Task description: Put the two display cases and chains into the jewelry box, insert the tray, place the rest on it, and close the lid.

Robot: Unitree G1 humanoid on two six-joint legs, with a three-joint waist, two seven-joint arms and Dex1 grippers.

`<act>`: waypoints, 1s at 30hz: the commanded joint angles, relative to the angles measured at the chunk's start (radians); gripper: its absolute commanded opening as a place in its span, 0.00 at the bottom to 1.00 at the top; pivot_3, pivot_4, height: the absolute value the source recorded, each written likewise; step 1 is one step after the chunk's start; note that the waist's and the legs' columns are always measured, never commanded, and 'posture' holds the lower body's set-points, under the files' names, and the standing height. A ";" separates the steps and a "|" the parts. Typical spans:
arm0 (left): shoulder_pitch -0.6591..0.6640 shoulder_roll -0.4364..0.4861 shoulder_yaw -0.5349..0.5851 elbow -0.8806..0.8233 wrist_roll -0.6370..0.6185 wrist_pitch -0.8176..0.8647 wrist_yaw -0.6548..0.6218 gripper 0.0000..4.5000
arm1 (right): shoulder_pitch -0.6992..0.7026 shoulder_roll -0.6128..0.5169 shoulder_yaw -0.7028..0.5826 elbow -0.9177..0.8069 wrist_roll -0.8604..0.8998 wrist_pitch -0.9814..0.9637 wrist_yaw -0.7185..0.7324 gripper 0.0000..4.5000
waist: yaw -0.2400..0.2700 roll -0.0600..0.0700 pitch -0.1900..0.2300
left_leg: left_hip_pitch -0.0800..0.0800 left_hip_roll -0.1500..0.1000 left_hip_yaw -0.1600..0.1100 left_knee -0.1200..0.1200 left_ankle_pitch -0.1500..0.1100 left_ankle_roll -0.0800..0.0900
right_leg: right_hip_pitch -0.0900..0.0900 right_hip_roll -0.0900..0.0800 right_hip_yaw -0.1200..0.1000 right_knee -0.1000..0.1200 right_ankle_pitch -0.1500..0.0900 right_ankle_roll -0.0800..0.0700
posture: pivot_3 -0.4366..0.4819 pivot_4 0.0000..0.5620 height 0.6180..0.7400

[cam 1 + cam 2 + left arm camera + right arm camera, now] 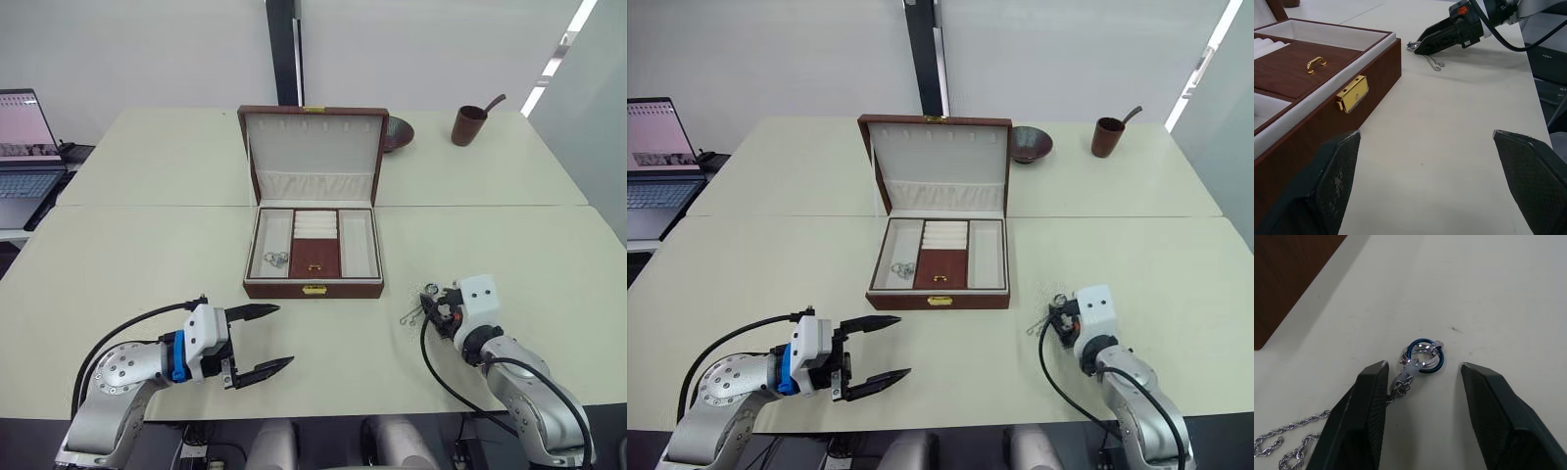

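Progress looks partial: the jewelry box [313, 240] stands open at the middle of the table [147, 255], its lid upright at the far side, and its base already holds a brown centre piece with a small gold handle [314, 266], pale ring rolls behind it, and a silvery chain [275, 259] lying in the left compartment near the front. Whether that brown piece is a display case or part of the tray I cannot tell, so I would not count the cases as done with any confidence. The right compartment looks empty. A second chain [1283, 445], with a blue ring pendant [1423, 356] at its end, lies on the table to the right of the box, near its front corner. The right gripper [1422, 382] sits low over it with its fingers apart, the pendant between the tips, the left finger touching or just beside the chain links; nothing is clamped yet. The left gripper [257, 343] rests near the front left of the box, fingers spread wide and empty. By my judgement, this chain must yet go into the box, any tray and remaining pieces are not to be seen on the table, and the lid is not yet closed.
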 commanded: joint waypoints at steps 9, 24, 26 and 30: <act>-0.015 -0.010 -0.012 0.015 0.007 -0.031 0.004 1.00 | 0.049 -0.007 -0.017 0.019 -0.005 0.055 -0.003 0.03 | 0.003 -0.002 -0.002 | 0.000 -0.001 0.000 0.000 0.000 0.000 | 0.000 -0.001 0.000 0.000 0.000 0.000 | 0.48 0.27 1.00; -0.047 -0.032 -0.017 0.044 0.018 -0.045 0.012 1.00 | 0.044 -0.058 -0.099 -0.028 0.071 -0.109 0.155 0.01 | 0.004 0.001 -0.001 | -0.001 -0.001 0.000 0.000 0.000 0.000 | 0.000 -0.002 0.000 0.000 0.000 0.001 | 0.48 0.27 1.00; -0.052 -0.036 -0.017 0.049 0.019 -0.046 0.012 1.00 | 0.043 -0.077 -0.120 -0.041 0.109 -0.130 0.203 0.00 | 0.003 0.002 0.000 | -0.001 -0.001 0.000 0.000 0.000 0.000 | 0.000 -0.001 0.000 0.000 0.000 0.001 | 0.48 0.27 1.00; -0.062 -0.045 -0.018 0.054 0.021 -0.048 0.017 1.00 | 0.022 -0.102 -0.170 -0.072 0.211 -0.147 0.293 0.00 | -0.001 0.004 0.001 | 0.000 0.000 0.000 0.000 0.000 0.000 | 0.000 0.000 0.000 0.000 0.000 0.001 | 0.48 0.27 1.00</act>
